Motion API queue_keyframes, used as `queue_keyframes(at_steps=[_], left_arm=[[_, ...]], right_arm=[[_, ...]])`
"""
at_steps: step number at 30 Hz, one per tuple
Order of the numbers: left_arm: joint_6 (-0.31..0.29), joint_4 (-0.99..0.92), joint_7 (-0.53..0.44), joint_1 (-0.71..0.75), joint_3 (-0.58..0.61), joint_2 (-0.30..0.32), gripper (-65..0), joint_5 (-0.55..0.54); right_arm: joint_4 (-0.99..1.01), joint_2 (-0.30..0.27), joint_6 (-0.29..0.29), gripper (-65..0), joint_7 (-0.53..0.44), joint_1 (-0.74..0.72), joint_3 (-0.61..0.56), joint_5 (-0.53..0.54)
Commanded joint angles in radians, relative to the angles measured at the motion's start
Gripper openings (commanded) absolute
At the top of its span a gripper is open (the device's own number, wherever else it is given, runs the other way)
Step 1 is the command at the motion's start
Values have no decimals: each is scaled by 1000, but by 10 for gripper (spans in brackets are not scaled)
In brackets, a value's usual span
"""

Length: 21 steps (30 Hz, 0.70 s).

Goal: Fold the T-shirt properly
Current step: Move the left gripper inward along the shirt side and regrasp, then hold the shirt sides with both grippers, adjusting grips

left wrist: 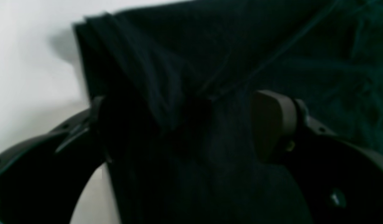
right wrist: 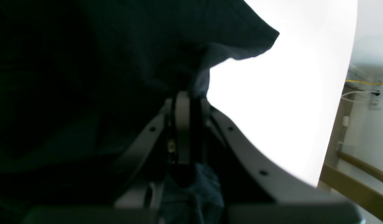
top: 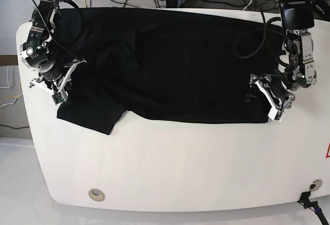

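Your T-shirt (top: 170,65) lies spread across the counter's (top: 170,173) far half, w/ a sleeve trailing toward the near-left. Your left gripper (top: 268,98), at the shirt's right edge, has jaws wide apart, fabric between them. Your right gripper (top: 59,85) at the left edge: jaws clamped on cloth.
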State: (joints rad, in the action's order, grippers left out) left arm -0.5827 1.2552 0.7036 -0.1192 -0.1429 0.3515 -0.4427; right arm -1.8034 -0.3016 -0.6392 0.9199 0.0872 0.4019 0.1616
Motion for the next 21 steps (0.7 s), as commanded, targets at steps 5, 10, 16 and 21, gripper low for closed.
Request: queue_keyframes(at_steps=[5,10,16,21], left_arm=[[-1,14,-20,-21,-8,11,-98,-12],[2,14,-20,-21,-8,11,-99,-11],[2,-58,-22,-26,-8,11,-99,-12],[0,-98,-22,-44,-8,11,-99,-12]], right_arm=[[-14,-15,0,-650,-22,-11,5,10],[-14,-15,0,-650,-22,-11,5,10],[-14,-9,0,-650,-22,-11,5,10],[-14,11,-15,-650,-22,-11,12,10]])
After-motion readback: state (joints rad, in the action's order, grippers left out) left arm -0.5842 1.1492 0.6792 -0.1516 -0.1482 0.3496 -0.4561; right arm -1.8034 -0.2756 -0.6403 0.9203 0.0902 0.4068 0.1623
